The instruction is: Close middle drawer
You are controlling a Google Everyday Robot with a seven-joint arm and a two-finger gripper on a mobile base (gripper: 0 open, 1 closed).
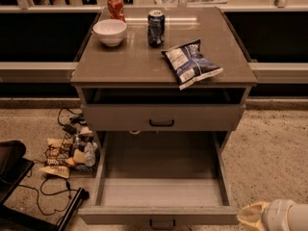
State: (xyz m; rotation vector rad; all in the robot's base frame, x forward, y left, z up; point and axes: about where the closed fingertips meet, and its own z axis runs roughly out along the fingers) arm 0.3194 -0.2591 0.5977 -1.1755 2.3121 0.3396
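The middle drawer [161,215] is pulled far out of the grey-brown cabinet, and its long, deep box [162,177] is empty. Its flat front is at the bottom of the view, with a small dark bar handle [161,223] at the centre. My gripper [253,215] is cream-tipped on a white wrist. It is at the lower right, just beside the right end of the drawer front and about level with it. I cannot tell whether it touches the front.
The drawer above [161,117] stands slightly out. On the cabinet top [130,61] are a white bowl [109,32], a red can [116,6], a dark can [156,28] and a chip bag [190,63]. Cables and litter [70,150] lie on the floor to the left, with a black object [12,165] nearby.
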